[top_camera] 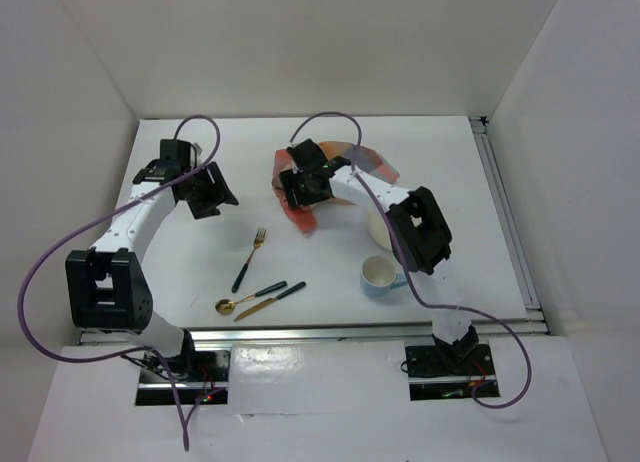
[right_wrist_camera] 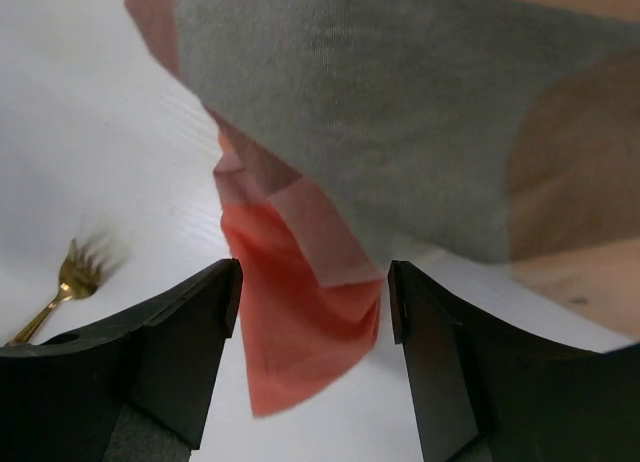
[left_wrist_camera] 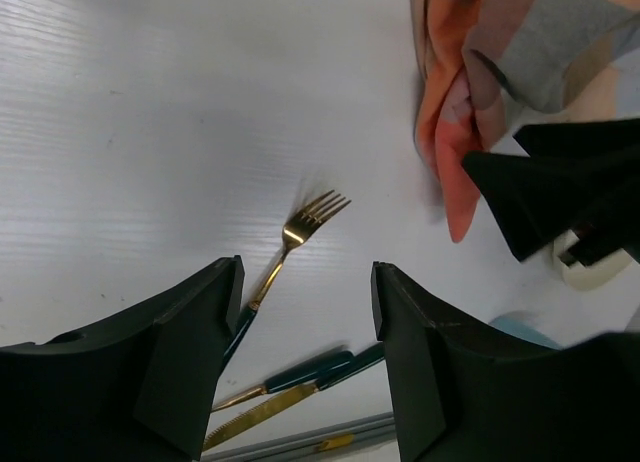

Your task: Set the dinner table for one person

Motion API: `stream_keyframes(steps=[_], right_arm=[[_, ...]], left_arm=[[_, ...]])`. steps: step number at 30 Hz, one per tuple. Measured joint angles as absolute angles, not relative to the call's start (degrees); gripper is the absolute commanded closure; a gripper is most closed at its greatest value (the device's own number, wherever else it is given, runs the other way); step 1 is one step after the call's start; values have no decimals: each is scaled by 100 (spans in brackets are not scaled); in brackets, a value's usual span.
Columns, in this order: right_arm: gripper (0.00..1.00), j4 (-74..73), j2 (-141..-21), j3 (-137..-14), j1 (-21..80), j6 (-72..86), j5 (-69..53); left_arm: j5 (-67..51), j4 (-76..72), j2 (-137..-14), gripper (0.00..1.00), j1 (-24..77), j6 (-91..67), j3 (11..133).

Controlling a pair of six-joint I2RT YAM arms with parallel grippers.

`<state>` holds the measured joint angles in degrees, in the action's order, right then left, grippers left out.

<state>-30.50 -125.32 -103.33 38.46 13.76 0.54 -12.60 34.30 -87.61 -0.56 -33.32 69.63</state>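
White surface (top_camera: 455,172), metal-railed, fills the middle of the overhead view; left arm (top_camera: 130,222) rises from 7 o'clock, elbows outward and reaches to 10 o'clock; left claw (left_wrist_camera: 305,272) tilts down over bare surface, fingers apart on nothing; right arm (top_camera: 420,227) arches from 5 o'clock to centre; right claw (right_wrist_camera: 312,272) hangs low over the checked cloth (top_camera: 300,220), fingers apart, an orange corner between them, unpinched; cloth bunched toward 12 o'clock; cup (top_camera: 381,276) at 4 o'clock; fork (top_camera: 252,254), knife (top_camera: 275,297), spoon (top_camera: 240,300) at 7 o'clock.
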Motion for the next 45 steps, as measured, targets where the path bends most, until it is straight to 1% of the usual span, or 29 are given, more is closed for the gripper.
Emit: stream_keyframes(steps=[2, 3, 5, 6, 7, 8, 13, 18, 19, 20, 21, 22, 23, 29, 34, 36, 39, 42, 45], right_arm=[[35, -3055, -12811, -10541, 3865, 1358, 56], [42, -3065, -12912, -10613, 3874, 1350, 64], [63, -3087, -13102, -10770, 3883, 1347, 113], [86, -3103, -13172, -10836, 3885, 1330, 141], [94, -3155, -13249, -10932, 3887, 1380, 211], [100, -3177, -13281, -10993, 3889, 1391, 283], [100, -3190, -13131, -10982, 3887, 1455, 506], [100, -3249, -12750, -10908, 3822, 1498, 370], [98, -3251, -12672, -10879, 3802, 1514, 314], [92, -3253, -12597, -10838, 3785, 1525, 248], [90, -3258, -12527, -10790, 3767, 1555, 204], [97, -3258, -12462, -10744, 3750, 1570, 150], [100, -3256, -12429, -10711, 3745, 1566, 108], [100, -3262, -12411, -10534, 3710, 1686, -58], [100, -3271, -12276, -10307, 3529, 1785, -287], [100, -3273, -12116, -10180, 3339, 1833, -414], [100, -3293, -11865, -10090, 3035, 1865, -589], [100, -3299, -11640, -10084, 2829, 1885, -652], [100, -3299, -11480, -10079, 2827, 1885, -707]], left_arm=[[-1396, 3422, -8746, 29, -38, -3339, 6938], [-1437, 3415, -8744, 29, -38, -3339, 6936], [-1531, 3385, -8742, 31, -38, -3341, 6934], [-1568, 3363, -8742, 31, -36, -3343, 6932], [-1625, 3315, -8739, 31, -36, -3345, 6919], [-1667, 3277, -8737, 31, -25, -3347, 6906], [-1747, 3127, -8726, 31, 292, -3474, 6827], [-2130, 2703, -8853, 30, 1068, -3806, 6692], [-2239, 2567, -8906, 28, 1153, -3924, 6595], [-2316, 2488, -8965, 28, 1203, -3981, 6514], [-2381, 2432, -9041, 27, 1238, -4091, 6451], [-2429, 2370, -9135, 27, 1275, -4150, 6412], [-2460, 2329, -9216, 27, 1306, -4226, 6390], [-2526, 2130, -9539, 27, 1404, -4394, 6353], [-2322, 2080, -9870, 27, 1651, -4397, 6565], [-2259, 1992, -10057, 30, 1780, -4423, 6654], [-2171, 1780, -10427, 36, 1953, -4543, 6753], [-2082, 1662, -10683, 36, 2071, -4661, 6766], [-1973, 1688, -10857, 38, 2126, -4700, 6886]])
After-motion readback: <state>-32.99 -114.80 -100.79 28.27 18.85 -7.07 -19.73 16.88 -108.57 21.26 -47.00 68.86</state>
